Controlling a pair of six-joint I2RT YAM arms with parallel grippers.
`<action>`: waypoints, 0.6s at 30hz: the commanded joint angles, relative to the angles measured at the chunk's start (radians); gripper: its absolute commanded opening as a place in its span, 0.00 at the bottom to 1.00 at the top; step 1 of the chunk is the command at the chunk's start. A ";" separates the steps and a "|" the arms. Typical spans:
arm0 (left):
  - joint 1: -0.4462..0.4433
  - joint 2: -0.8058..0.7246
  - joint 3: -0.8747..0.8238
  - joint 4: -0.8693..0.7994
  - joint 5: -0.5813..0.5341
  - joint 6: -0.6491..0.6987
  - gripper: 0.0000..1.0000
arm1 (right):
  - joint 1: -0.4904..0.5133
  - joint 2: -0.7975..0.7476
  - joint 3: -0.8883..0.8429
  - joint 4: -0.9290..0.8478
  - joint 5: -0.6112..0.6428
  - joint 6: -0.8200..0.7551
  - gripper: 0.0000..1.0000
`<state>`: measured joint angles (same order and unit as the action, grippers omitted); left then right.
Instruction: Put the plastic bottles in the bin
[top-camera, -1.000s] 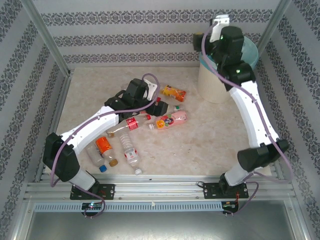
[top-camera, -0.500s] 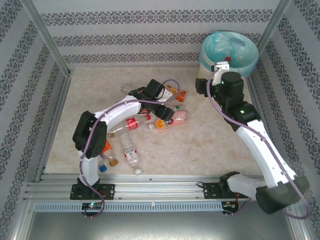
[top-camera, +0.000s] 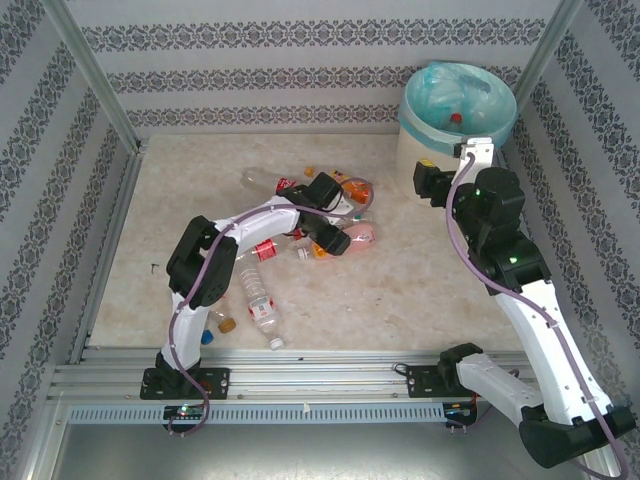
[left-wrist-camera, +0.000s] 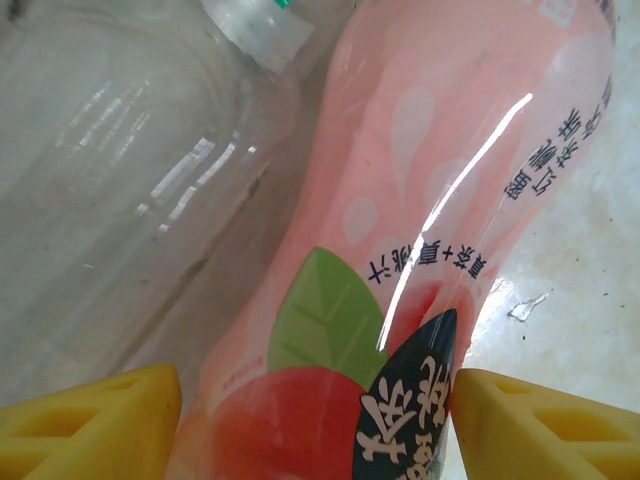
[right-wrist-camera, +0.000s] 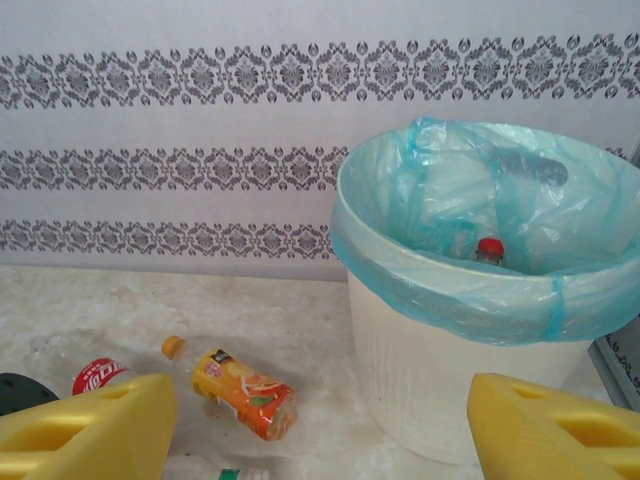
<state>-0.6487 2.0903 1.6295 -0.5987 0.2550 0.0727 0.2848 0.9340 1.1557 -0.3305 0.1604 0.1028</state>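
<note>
Plastic bottles (top-camera: 262, 305) are scattered left of the table's (top-camera: 420, 285) middle. Among them the pink-labelled bottle (left-wrist-camera: 420, 150) is straddled by the left gripper (left-wrist-camera: 318, 420), its jaws spread on either side. The right gripper (right-wrist-camera: 320, 400), jaws spread with nothing between, is held just beside the bin (right-wrist-camera: 430, 380) in the far right corner.

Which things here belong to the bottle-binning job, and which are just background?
Job:
- bin
- pink-label bottle, between the left fingers
- orange-label bottle
- red-label bottle
- clear white-capped bottle
- red-capped bottle, already inside the bin

Background:
- patterned wall
- aluminium frame rail
</note>
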 joint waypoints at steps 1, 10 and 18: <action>-0.012 0.004 -0.015 -0.046 -0.034 0.026 0.72 | -0.004 0.008 -0.003 0.015 0.004 0.016 0.77; -0.029 0.026 -0.058 -0.023 -0.030 0.022 0.79 | -0.002 0.032 0.004 0.023 -0.013 0.032 0.77; -0.036 0.031 -0.082 -0.015 -0.031 0.022 0.81 | 0.000 0.025 0.007 0.017 -0.009 0.034 0.77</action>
<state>-0.6754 2.1056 1.5566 -0.5907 0.2344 0.0750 0.2836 0.9695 1.1557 -0.3290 0.1585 0.1108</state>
